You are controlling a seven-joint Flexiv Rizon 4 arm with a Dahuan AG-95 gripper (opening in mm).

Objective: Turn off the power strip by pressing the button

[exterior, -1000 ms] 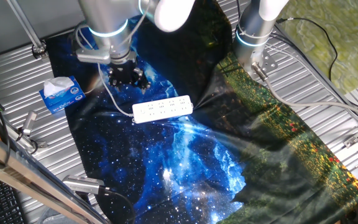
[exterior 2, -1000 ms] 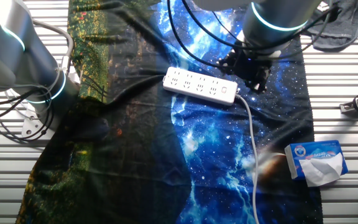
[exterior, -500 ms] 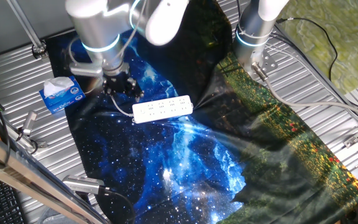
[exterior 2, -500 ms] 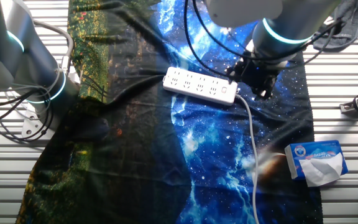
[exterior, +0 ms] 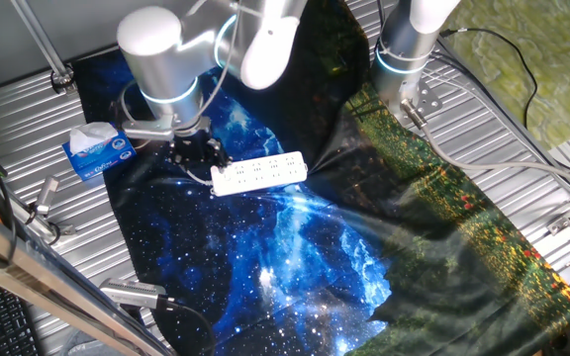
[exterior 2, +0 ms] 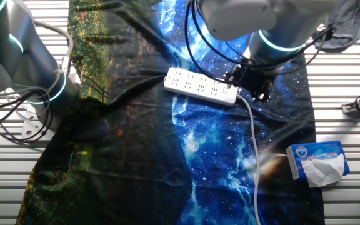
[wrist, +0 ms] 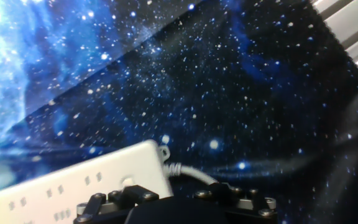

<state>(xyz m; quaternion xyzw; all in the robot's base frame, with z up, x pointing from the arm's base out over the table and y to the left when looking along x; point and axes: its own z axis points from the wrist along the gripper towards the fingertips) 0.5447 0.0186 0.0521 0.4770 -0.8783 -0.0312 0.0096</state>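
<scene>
The white power strip [exterior: 258, 173] lies on the blue starry cloth, with its cord [exterior 2: 253, 144] running off toward the tissue box. It also shows in the other fixed view [exterior 2: 202, 87] and at the lower left of the hand view [wrist: 73, 183]. My gripper [exterior: 198, 153] hangs low over the strip's cord end, also seen in the other fixed view [exterior 2: 252, 81]. In the hand view both dark gripper fingers show at the bottom edge, over the strip's end where the cord [wrist: 188, 173] leaves. The fingertips are visible in both fixed views.
A blue-and-white tissue box [exterior: 97, 150] sits on the metal table left of the strip and shows in the other fixed view [exterior 2: 317, 161]. A second robot arm [exterior: 409, 49] stands at the cloth's far side. A metal clamp [exterior: 43, 203] lies near the table edge.
My gripper has moved down and closer to the cord end of the power strip. The strip, cord and tissue box have not moved.
</scene>
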